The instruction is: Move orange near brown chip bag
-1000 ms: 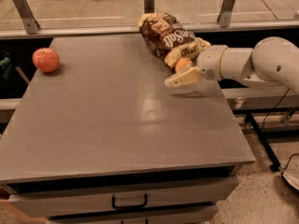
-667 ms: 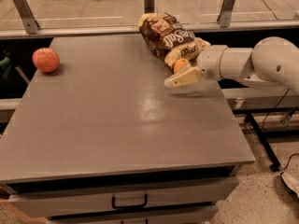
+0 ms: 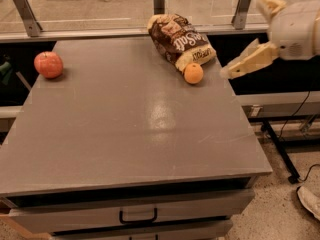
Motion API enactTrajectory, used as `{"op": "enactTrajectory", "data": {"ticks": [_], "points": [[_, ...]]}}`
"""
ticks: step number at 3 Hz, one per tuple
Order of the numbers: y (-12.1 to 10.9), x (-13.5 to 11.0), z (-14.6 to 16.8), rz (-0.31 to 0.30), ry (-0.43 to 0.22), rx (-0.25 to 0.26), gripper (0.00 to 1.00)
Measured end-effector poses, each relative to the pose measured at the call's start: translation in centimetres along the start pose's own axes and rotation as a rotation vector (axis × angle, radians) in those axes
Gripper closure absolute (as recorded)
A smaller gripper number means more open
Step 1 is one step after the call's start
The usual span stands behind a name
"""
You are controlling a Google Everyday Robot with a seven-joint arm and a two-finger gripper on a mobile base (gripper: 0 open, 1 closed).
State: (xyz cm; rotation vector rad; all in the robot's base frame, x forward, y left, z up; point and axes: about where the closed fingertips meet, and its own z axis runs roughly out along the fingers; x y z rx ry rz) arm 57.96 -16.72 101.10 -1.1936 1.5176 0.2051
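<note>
At the upper right of the frame, out past the table's right edge, my claw (image 3: 244, 40) hung spread and empty; one tan finger (image 3: 248, 61) pointed down-left toward the fruit, the other sat up near the top edge. A second earlier it had been low over the table (image 3: 125, 134), at the bag's lower end, already open, with the orange at its fingers; since then I had drawn back up and to the right, and nothing of mine touched the fruit any longer.

The orange (image 3: 193, 73) rested on the table, right of centre in the upper part of the frame, at the tan lower end of the bag (image 3: 177, 40); it was touching that end or very nearly, and I could not tell whether a sliver of gap remained. The bag lay where it had lain, slanting down from top centre; the apple (image 3: 48, 64) had not stirred from the upper left, well apart from both.

I judged the task as good as done; the orange stood unsupported beside the bag and showed no sign of rolling. What remained, to my mind, was only to keep the claw clear; a round fruit this near the table's right edge could wander if nudged.
</note>
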Motion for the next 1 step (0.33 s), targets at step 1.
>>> {"op": "enactTrajectory", "data": {"ticks": [1], "points": [[1.17,-1.42,-0.69,-0.022,0.003,-0.035,0.00]]}}
